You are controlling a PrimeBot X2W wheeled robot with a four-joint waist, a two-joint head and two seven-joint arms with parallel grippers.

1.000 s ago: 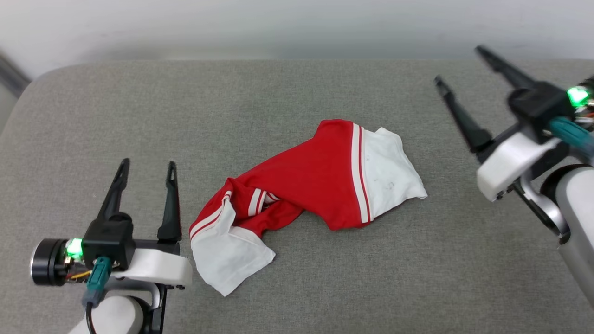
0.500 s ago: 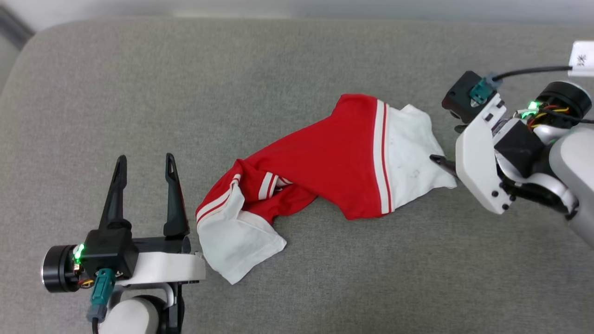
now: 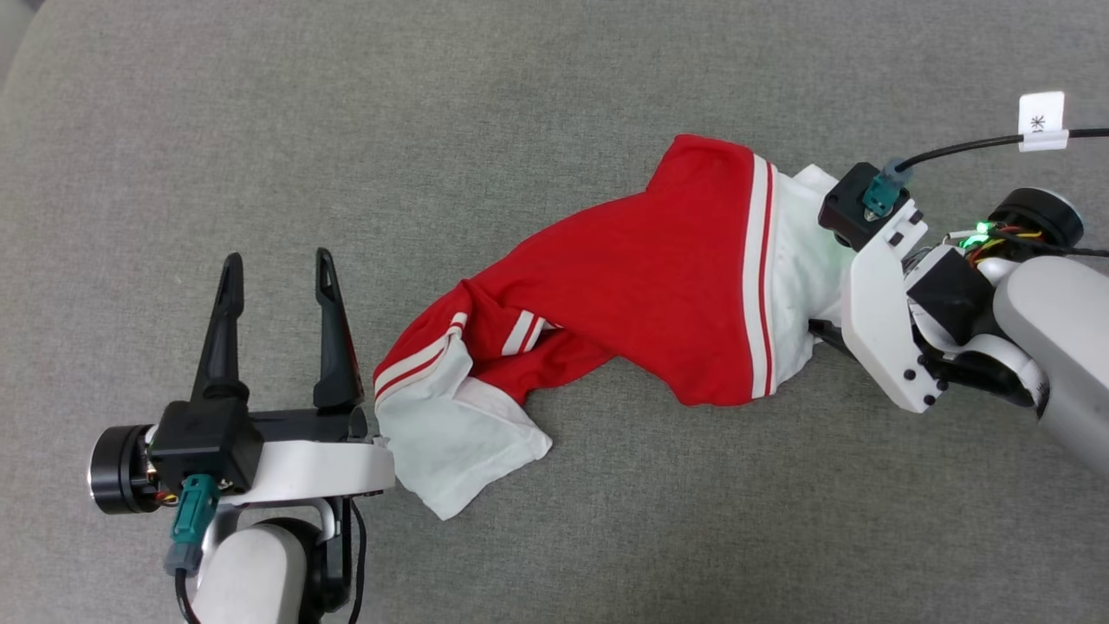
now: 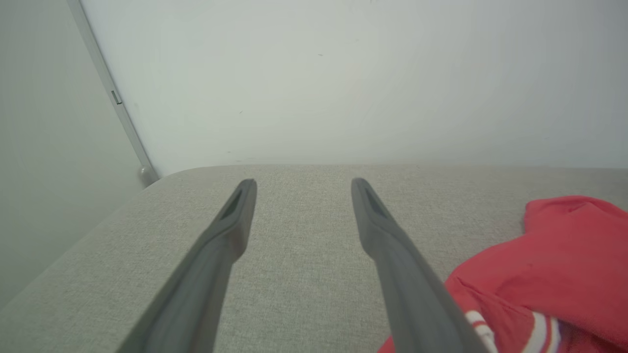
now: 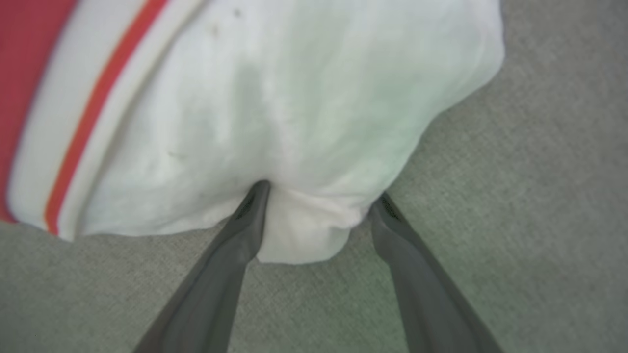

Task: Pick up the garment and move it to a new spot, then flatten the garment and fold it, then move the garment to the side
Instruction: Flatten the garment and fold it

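Note:
The garment [image 3: 641,286], a red shirt with white sleeves and red-and-white striped trim, lies crumpled on the grey cushion [image 3: 433,104]. In the head view my left gripper [image 3: 277,258] stands open just left of the lower white sleeve, apart from it. Its two fingers frame bare cushion in the left wrist view, left gripper [image 4: 299,182], with the red garment [image 4: 549,260] at the right. My right gripper [image 3: 819,279] reaches in from the right at the other white sleeve. In the right wrist view the right gripper [image 5: 321,192] is open, its fingers straddling a bulge of the garment [image 5: 294,98] sleeve's edge.
A black cable with a white tag [image 3: 1040,121] runs off the right wrist. A pale wall [image 4: 343,73] rises behind the cushion's far edge. The cushion's rounded corner [image 4: 162,179] lies far left.
The head camera has tipped down. My right gripper has swung from up in the air down to the white sleeve, and its fingers now straddle the sleeve's edge. The left gripper has lowered a little.

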